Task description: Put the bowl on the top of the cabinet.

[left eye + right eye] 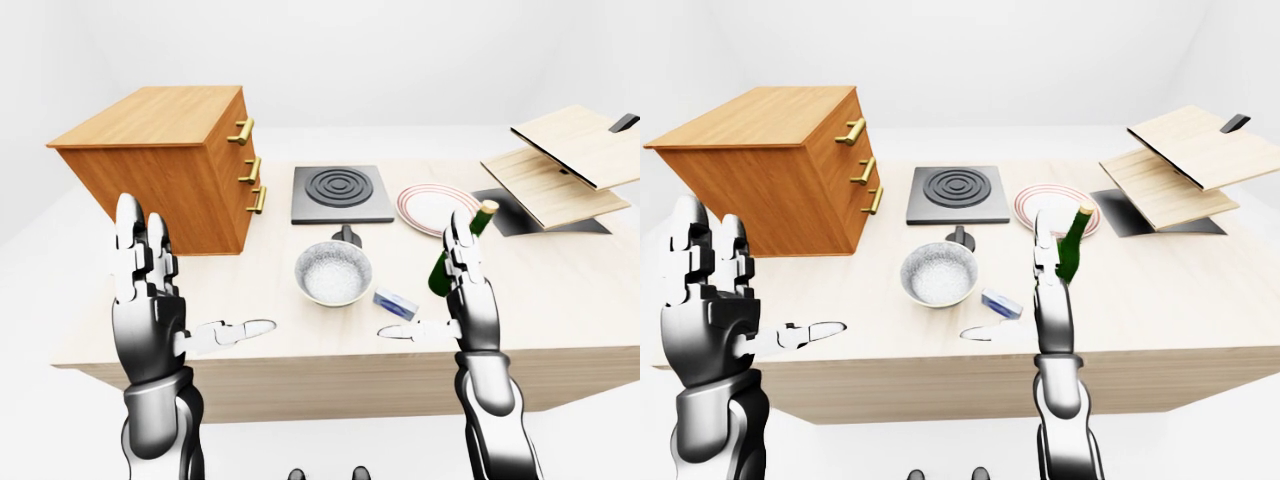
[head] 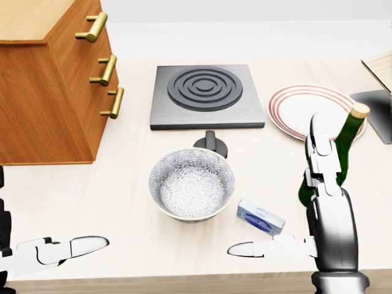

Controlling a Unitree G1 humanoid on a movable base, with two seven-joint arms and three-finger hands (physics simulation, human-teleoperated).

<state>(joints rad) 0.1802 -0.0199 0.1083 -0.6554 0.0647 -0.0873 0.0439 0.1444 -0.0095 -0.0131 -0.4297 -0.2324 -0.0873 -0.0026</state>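
A patterned grey-white bowl stands upright on the light wooden table, just below a black knob. The wooden cabinet with brass drawer handles stands at the table's left, its flat top bare. My left hand is open, fingers upright and thumb pointing right, left of the bowl and apart from it. My right hand is open too, held upright to the right of the bowl, beside the green bottle, with nothing in it.
A dark hob lies above the bowl, and a red-rimmed plate sits to its right. A green bottle stands close behind my right hand. A small blue-white box lies right of the bowl. Wooden boards lie at the far right.
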